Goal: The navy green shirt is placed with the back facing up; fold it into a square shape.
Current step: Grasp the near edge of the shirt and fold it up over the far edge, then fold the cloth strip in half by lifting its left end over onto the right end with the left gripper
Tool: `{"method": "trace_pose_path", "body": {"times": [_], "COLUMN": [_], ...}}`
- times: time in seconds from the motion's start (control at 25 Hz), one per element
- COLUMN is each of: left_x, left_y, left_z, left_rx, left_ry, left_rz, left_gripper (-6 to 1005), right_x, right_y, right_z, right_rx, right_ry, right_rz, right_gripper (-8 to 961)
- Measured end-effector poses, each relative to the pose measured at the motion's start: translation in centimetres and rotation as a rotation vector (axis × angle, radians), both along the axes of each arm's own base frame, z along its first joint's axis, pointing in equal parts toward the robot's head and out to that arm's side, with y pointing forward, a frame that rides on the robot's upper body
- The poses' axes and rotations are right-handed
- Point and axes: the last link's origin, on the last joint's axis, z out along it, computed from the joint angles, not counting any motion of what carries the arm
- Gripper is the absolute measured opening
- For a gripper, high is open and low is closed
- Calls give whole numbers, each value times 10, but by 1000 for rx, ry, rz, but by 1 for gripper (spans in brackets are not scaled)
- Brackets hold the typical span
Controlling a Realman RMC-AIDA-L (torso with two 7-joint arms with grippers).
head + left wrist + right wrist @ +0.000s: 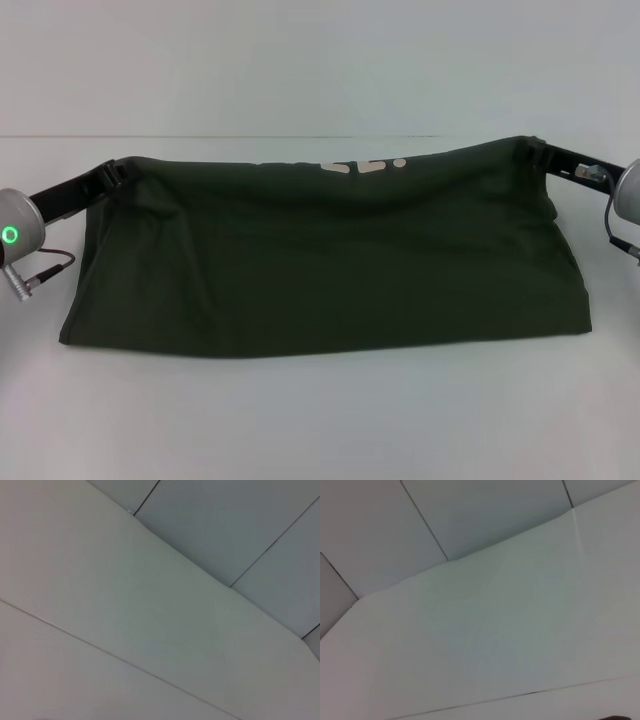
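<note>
Shirt status: navy green shirt [320,265] spans the middle of the white table [320,430], near hem flat toward the front edge, far edge lifted and doubled toward the back. Left gripper [118,172] is clamped on its far-left corner, right gripper [537,152] on its far-right corner. Cream lettering [362,166] peeks at the raised edge. Wrist views show only pale panels.

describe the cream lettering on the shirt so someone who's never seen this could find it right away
Start at the white table and the navy green shirt stretched across it between the left gripper and right gripper. Follow its raised far edge to the middle. The cream lettering peeks out there, the only pale marks on the dark cloth.
</note>
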Motion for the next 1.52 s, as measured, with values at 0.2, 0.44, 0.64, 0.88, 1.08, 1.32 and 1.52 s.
{"method": "trace_pose_path", "body": {"times": [0.2,0.44,0.64,0.88,1.08,1.32,1.52], "left_x": [3,-1,-3,-5,-9,-4,-4], "left_y": [1,1,-2,-3,-6,-20,-37], "left_z": [-1,-3,-6,-8,-3,10,20], "left_rx": [19,84,111,120,136,62,-137], "left_ry": [-5,-31,-29,-38,-60,-147,-183], "left_rz": [-14,24,35,40,44,-72,-127], "left_gripper": [83,97,108,198,444,660,700], "right_x": [-6,-7,-4,3,9,0,-13], "right_y": [4,5,5,2,-5,-23,-40], "right_z": [-6,-6,-2,3,8,18,9], "right_rx": [-14,-2,21,43,50,-30,-159], "right_ry": [-38,-23,4,29,68,95,6], "right_rz": [7,0,-15,-35,-29,158,360], "right_gripper": [84,216,428,562,697,894,924]}}
